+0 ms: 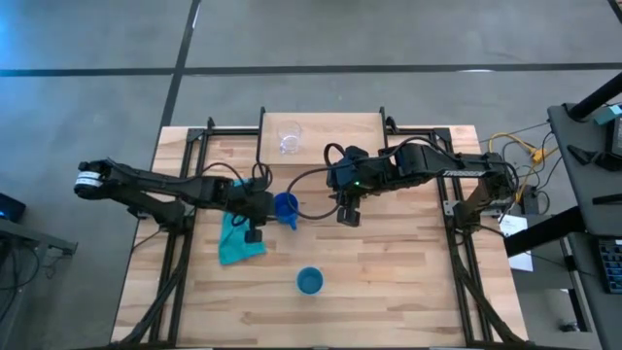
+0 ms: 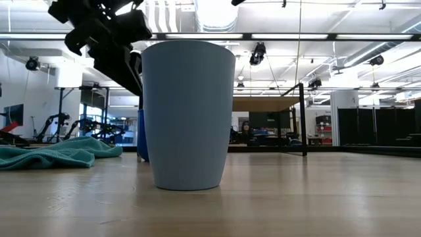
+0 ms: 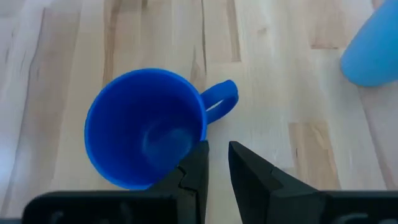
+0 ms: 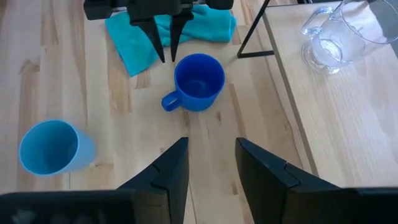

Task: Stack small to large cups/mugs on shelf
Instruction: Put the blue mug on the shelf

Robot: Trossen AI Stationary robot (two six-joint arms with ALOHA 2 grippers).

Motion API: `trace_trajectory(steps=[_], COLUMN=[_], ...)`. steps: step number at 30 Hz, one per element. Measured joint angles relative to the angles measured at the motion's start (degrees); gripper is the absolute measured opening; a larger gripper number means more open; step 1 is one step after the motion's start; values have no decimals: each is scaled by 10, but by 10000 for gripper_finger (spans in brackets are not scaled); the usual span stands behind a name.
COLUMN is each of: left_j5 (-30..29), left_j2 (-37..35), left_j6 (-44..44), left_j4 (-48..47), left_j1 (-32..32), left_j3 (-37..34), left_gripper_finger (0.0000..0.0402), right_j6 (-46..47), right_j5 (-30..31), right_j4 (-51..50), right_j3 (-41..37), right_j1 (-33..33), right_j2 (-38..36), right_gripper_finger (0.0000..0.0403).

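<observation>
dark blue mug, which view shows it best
The left wrist view: the dark blue mug shows large, open mouth, inside and handle all plain. The right wrist view shows it whole but farther off. The high view has it small, and the low view shows only a sliver behind the light blue cup.

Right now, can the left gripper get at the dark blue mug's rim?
Probably yes. The left gripper hangs nearly shut right beside the dark blue mug, nothing between them; the teal cloth lies behind it.
</observation>
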Motion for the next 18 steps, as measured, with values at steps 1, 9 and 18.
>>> trace_trajectory(steps=[1,9,18], left_j5=[1,8,9], left_j2=[1,42,89], left_j6=[7,48,63], left_j4=[3,14,57], left_j1=[0,5,8], left_j3=[0,2,16], left_gripper_finger=[47,47,47], right_j6=[0,1,15], right_j5=[0,0,0], right_j4=[0,0,0], right_j3=[0,0,0], right_j1=[0,0,0], right_j2=[0,0,0], right_gripper_finger=[125,125,125])
